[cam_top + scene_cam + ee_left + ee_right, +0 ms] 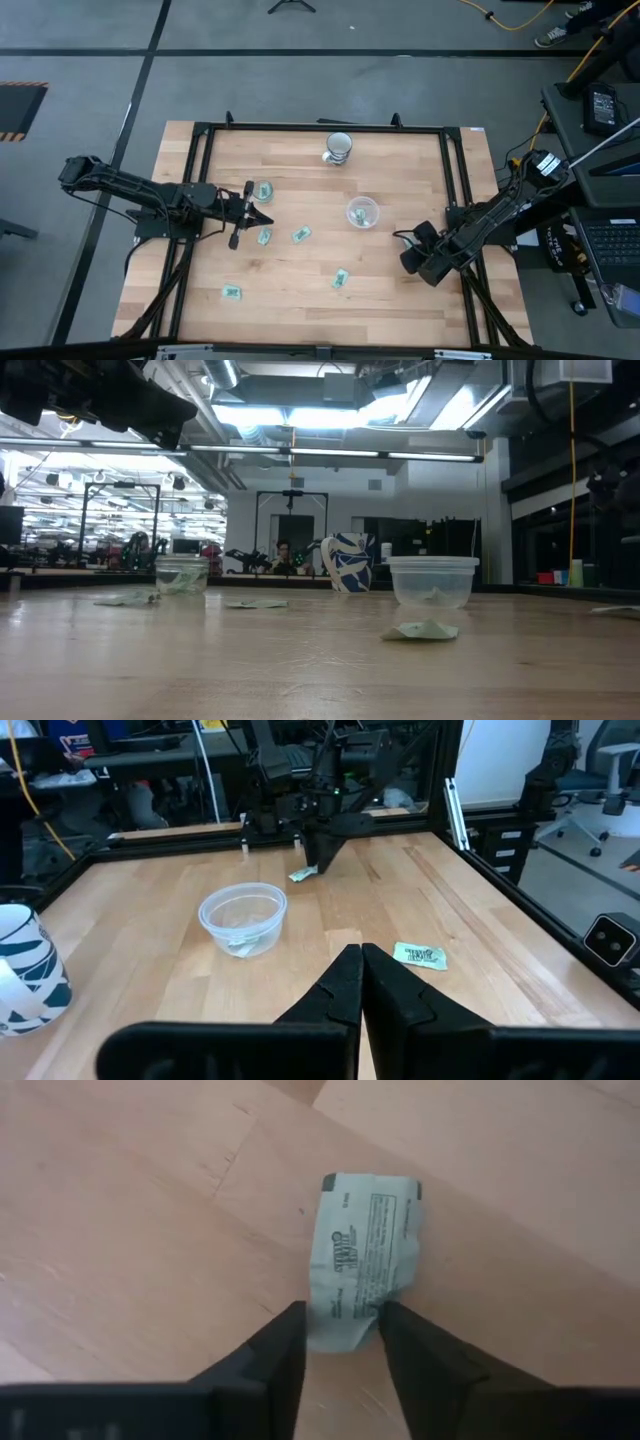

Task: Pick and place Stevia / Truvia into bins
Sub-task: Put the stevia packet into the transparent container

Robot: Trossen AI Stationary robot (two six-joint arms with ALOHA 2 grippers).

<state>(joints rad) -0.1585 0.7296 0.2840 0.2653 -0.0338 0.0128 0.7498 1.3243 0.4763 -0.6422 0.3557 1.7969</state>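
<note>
My left pincer (262,217) hovers over the left half of the tabletop (400,300), fingers pressed together, with loose packets (264,237) just beside it. The smaller clear cup (265,190) close by holds one green packet. The wider clear cup (362,212) mid-table holds another, seen plainly in the left wrist view. At far right, my right pincer (340,1330) is closing on the end of a Stevia packet (365,1250) lying on the wood. The high view hides that packet under the arm.
</note>
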